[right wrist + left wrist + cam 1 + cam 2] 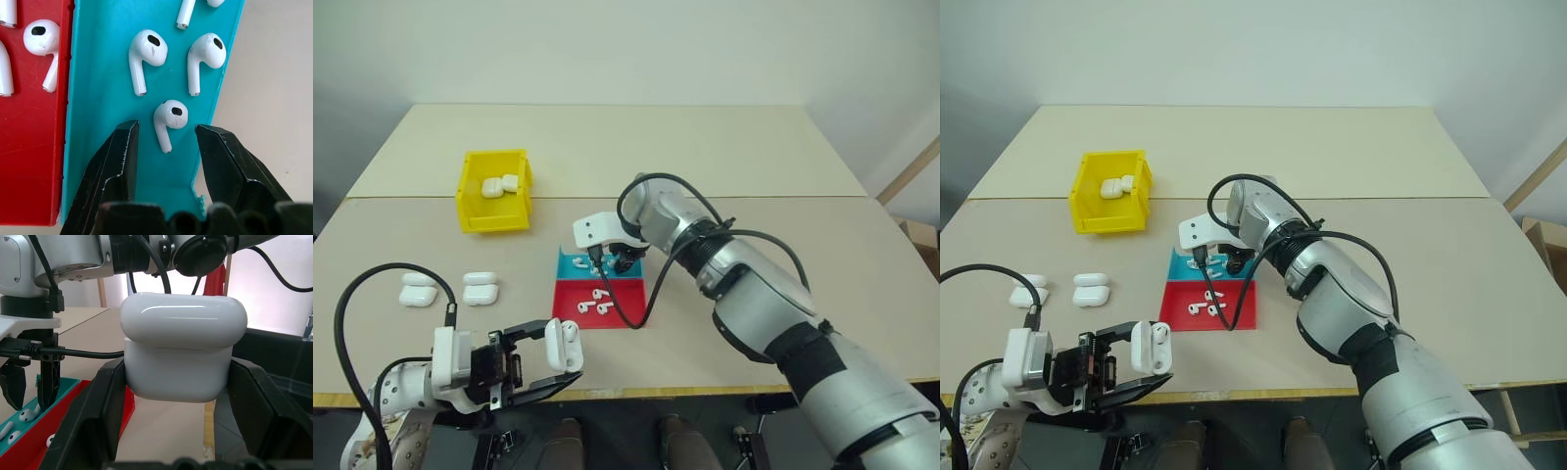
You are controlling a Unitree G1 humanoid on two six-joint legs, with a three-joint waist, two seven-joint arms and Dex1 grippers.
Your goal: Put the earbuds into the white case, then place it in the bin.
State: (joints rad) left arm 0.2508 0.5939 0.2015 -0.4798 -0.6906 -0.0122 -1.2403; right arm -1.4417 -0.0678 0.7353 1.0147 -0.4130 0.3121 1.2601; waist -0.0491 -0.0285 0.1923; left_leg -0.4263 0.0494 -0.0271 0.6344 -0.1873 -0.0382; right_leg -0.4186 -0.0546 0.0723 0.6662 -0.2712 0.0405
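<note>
Right gripper (164, 137): fingers apart, pointing steeply down over the blue half of the tray (105, 147); one earbud (168, 120) lies in the gap between the two black fingers, touched by neither.
Other earbuds on blue: two more (145, 58) (205, 59) lie side by side just past the one between the fingers, stems toward the gripper; parts of two others show at the far edge of the blue half.
Earbuds on red: several (599, 302) lie loose on the red half of the tray, on the side nearer the robot.
Tray: flat on the table (705, 157), near its middle; the blue half is farther from the robot, the red half nearer.
Left gripper (548, 362): clamped on a white case (182, 345), which sits upright between the fingers with its lid open; it is held near the table's front edge, close to the tray's near left corner.
Spare cases: two (418, 290) (480, 288) lie side by side on the table, left of the tray.
Bin (473, 211): yellow, stands beyond the tray and to its left; white cases (499, 184) lie inside it.
</note>
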